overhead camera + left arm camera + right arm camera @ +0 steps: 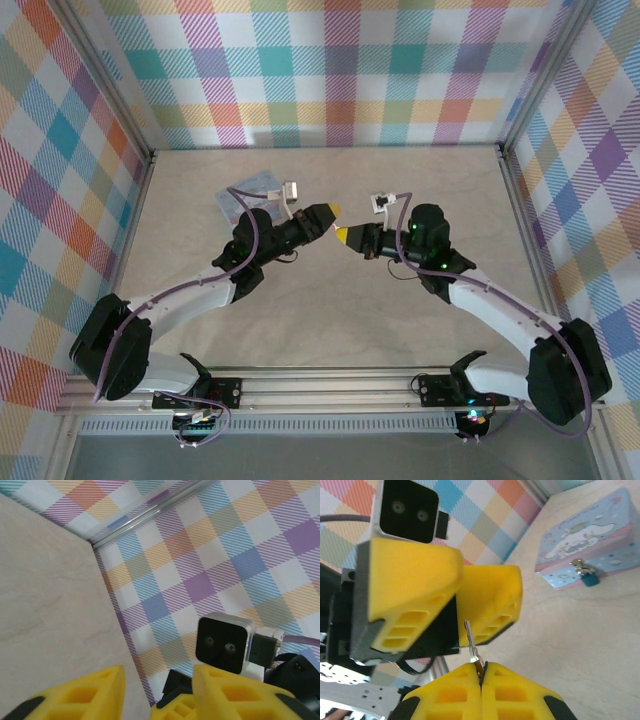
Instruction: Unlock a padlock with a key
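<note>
- Two grippers are seen almost tip to tip in the top view, above the middle of the surface [330, 330]: the left gripper [325, 212] and the right gripper [343, 235]. The cartoon-printed tin [250, 190] lies behind the left arm, apart from both tips.
- In the left wrist view, the left gripper [157, 680] is shown open, with its yellow fingers [75, 697] spread and faced toward the right wrist camera [222, 642].
- In the right wrist view, the right gripper [481, 667] is clamped on the key [471, 645]. The key's long axis runs up the picture, and its blade tip is pointed at the gap of the left gripper. The padlock [590, 578] hangs at the tin's clasp, shackle toward the tin and teal body turned outward to the surface.
- A handover of the key is judged to be in hand. The blade should be kept centred between the open jaws as the left gripper draws clear. The right hold on the key should be kept while the left gripper withdraws, lest it be twisted or dropped.
</note>
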Motion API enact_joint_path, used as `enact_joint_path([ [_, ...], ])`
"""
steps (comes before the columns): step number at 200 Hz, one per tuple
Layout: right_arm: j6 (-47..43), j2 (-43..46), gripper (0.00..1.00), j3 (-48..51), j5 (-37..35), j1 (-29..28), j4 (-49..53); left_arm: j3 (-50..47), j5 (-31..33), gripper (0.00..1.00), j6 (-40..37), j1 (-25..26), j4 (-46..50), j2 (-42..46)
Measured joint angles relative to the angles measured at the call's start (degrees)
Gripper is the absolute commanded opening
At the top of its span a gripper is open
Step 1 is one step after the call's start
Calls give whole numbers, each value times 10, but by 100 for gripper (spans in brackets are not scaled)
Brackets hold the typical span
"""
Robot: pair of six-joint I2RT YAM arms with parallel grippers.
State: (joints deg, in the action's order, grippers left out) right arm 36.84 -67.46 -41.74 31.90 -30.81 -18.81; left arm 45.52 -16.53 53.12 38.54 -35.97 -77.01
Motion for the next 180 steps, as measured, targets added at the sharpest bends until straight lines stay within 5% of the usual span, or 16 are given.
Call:
enact_joint_path([
  [88,-221,50,0,-57,-158,0,312,123,52,79,-155,-80,327,30],
  [180,-260,50,0,-62,-249,0,414,374,190,87,-351,-136,604,-240],
])
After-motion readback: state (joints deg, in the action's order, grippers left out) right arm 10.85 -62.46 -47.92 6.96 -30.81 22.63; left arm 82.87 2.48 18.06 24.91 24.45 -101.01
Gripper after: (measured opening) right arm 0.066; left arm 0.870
